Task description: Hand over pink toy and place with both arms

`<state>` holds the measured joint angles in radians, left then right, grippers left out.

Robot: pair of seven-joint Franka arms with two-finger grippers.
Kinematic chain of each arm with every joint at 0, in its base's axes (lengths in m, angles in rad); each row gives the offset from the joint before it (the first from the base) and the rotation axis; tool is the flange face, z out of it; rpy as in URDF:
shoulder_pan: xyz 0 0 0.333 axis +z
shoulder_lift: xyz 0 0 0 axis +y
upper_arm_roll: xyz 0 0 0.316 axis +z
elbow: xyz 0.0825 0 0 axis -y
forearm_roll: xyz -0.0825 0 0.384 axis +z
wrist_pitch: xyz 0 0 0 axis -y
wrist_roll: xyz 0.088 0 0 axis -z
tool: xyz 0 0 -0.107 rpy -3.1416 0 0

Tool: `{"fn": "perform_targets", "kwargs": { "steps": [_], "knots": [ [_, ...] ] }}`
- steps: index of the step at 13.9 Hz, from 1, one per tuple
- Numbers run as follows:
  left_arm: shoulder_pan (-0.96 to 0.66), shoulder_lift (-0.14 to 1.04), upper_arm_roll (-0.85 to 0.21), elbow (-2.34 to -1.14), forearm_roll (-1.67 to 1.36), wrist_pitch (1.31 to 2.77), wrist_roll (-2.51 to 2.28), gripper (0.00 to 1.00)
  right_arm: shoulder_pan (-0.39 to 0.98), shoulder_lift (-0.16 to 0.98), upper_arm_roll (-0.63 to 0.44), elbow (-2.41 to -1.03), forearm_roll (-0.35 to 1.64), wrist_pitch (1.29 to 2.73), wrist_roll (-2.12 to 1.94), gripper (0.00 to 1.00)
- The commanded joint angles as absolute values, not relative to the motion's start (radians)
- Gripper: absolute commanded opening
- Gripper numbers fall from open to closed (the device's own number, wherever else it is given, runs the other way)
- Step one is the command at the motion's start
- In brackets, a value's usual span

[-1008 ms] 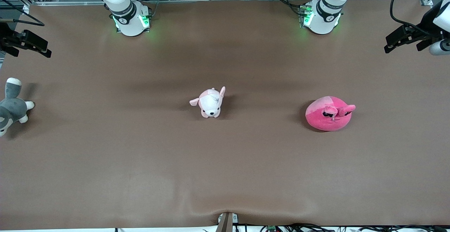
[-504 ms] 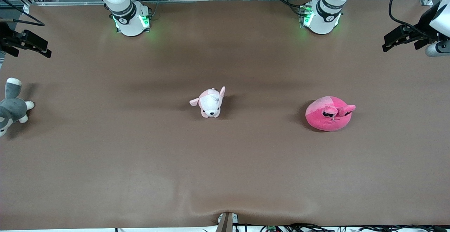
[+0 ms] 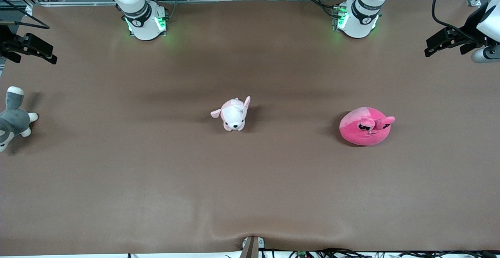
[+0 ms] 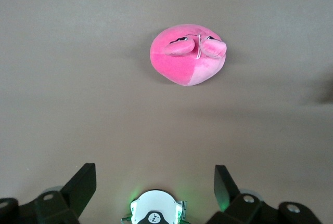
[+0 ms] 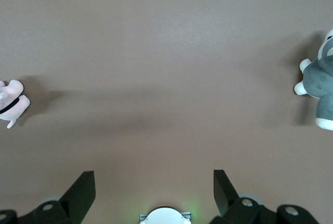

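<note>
The pink toy [image 3: 365,126] lies by itself on the brown counter [image 3: 250,195], toward the left arm's end, well apart from the small pink-and-white puppy [image 3: 233,114] in the middle. That puppy is the marker for everything here: the pink toy is on one side of it, and the grey-and-white plush [image 3: 11,119] is on its opposite flank, at the right arm's end. The pink toy looks soft and squishy, like a round pillow, and probably very light. It should not break or slip much, because the fuzzy cloth gives the fingers something to bite into. It will likely squash when squeezed, so a good place to grab looks like the fat middle of its body, pinched from two sides, not the two little floppy ears, which may bend and slide out. For the pass to the other arm, it may help to leave half of the body free. The left gripper [image 4: 155,182] hangs high above the counter, up over the pink toy's end, with its fingers spread wide and holding nothing. The right gripper [image 5: 154,182] waits high at the grey plush's end, fingers also spread wide and holding nothing.
</note>
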<state>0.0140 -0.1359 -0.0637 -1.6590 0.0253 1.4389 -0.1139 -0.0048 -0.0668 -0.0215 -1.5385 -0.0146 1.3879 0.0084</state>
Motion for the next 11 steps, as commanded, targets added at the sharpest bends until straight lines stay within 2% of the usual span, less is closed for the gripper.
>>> {"fn": "perform_targets", "kwargs": {
  "steps": [1, 11],
  "knots": [
    [0.02, -0.126, -0.067, -1.644, 0.025, 1.424, -0.114, 1.0, -0.002, -0.083, -0.023, -1.551, -0.015, 1.385, 0.008, 1.0],
    [0.017, -0.127, -0.069, -1.674, 0.086, 1.442, -0.12, 1.0, -0.002, -0.083, -0.023, -1.549, -0.014, 1.381, 0.009, 1.0]
  ]
}}
